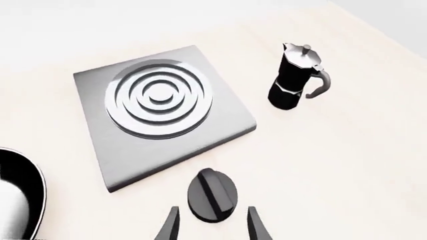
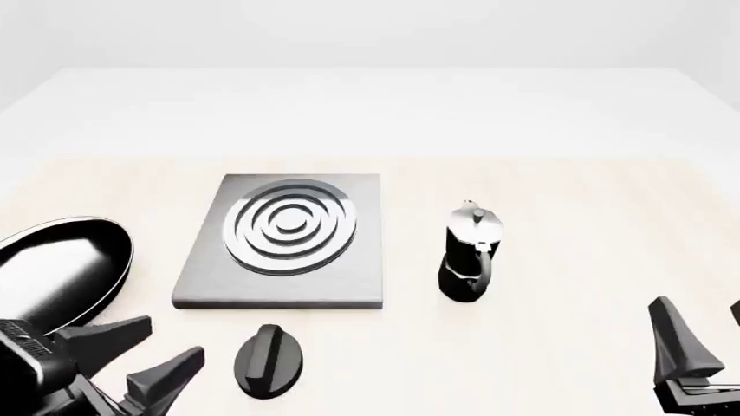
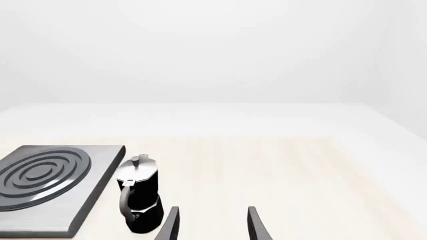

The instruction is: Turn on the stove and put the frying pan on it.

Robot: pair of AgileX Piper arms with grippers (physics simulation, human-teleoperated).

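Observation:
The stove (image 2: 283,247) is a flat grey slab with silver concentric rings (image 1: 159,98), lying mid-table; it also shows in the right wrist view (image 3: 47,185). Its black oval knob (image 2: 269,360) lies on the table in front of the slab. My left gripper (image 2: 156,355) is open just left of the knob; in the left wrist view the knob (image 1: 211,195) sits just ahead of the gap between the open fingers (image 1: 171,225). The glossy black frying pan (image 2: 58,269) rests at the left, its handle hidden behind the left arm. My right gripper (image 2: 699,342) is open at the lower right, holding nothing.
A black-and-silver moka pot (image 2: 469,256) stands upright just right of the stove, between the slab and my right gripper. The light wooden tabletop (image 2: 555,191) stretches to a white far edge.

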